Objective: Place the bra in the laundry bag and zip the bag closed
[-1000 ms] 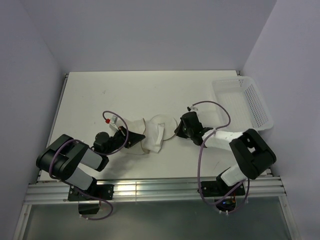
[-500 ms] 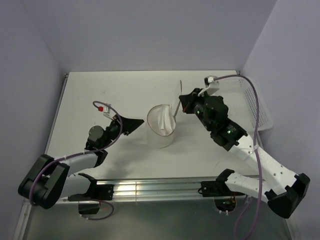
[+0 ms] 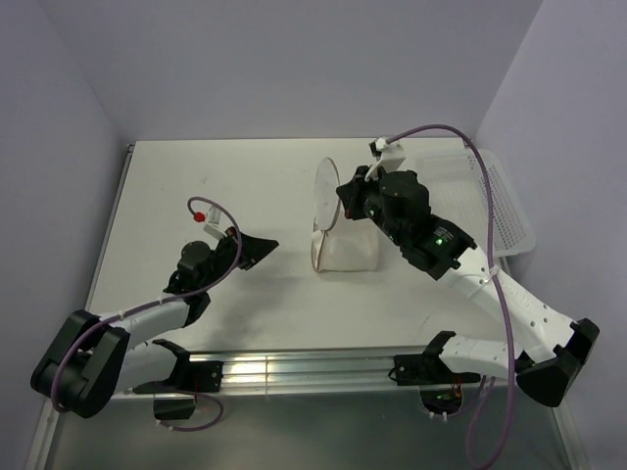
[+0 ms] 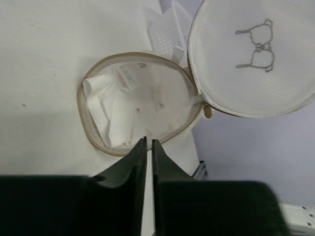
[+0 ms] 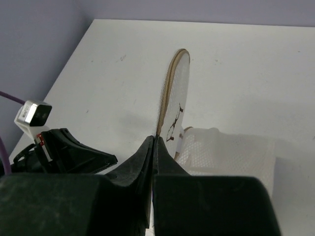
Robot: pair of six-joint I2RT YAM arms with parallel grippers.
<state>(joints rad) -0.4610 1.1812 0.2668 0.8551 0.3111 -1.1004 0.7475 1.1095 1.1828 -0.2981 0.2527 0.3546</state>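
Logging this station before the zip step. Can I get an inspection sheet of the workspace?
Surface: white table, a few small marks.
Job's things: laundry bag on its side, unzipped; bra inside; lid upright.
Clutter: white basket at the right edge.
Tools: right tool shut on the lid rim; left tool shut, empty, facing the opening.
Cables: purple cables loop over both arms.
Surroundings: plain lilac walls.

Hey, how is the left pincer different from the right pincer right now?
The right pincer is shut on the tan rim of the lid, holding it upright; the left pincer is shut on nothing. The right pincer touches the laundry bag through that lid; the left pincer hangs apart from it, pointing at its open mouth. Both are black and closed.
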